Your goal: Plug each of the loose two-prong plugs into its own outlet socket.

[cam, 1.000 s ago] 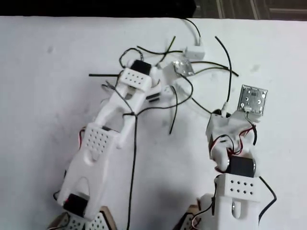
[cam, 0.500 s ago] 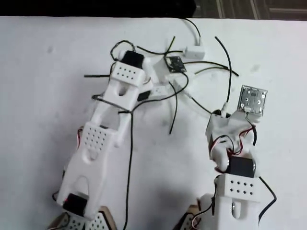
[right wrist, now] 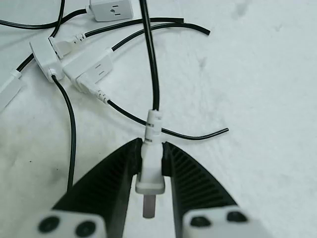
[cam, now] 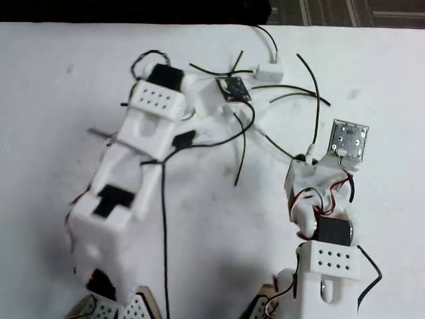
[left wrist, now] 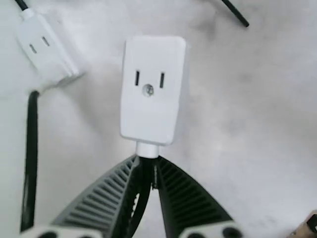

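— Largest item?
— Counter [cam: 53,100], white. Black cords [cam: 242,143] are strewn over its far middle.

— Arms?
— Left arm [cam: 133,166], stretched toward the far middle. Right arm [cam: 325,259], folded at the near right.

— Left gripper [left wrist: 147,161]?
— Fingers clenched on the neck of an outlet socket [left wrist: 152,89]. It is white, its long axis runs in line with the fingers, and its two slots face the wrist camera. A second socket [left wrist: 45,49] lies just beside it.

— Right gripper [right wrist: 150,148]?
— Fingers grasping a two-prong plug [right wrist: 148,173]. Its long axis runs along the fingers with the prong end toward the wrist. Its cord [right wrist: 151,59] leads away over the counter.
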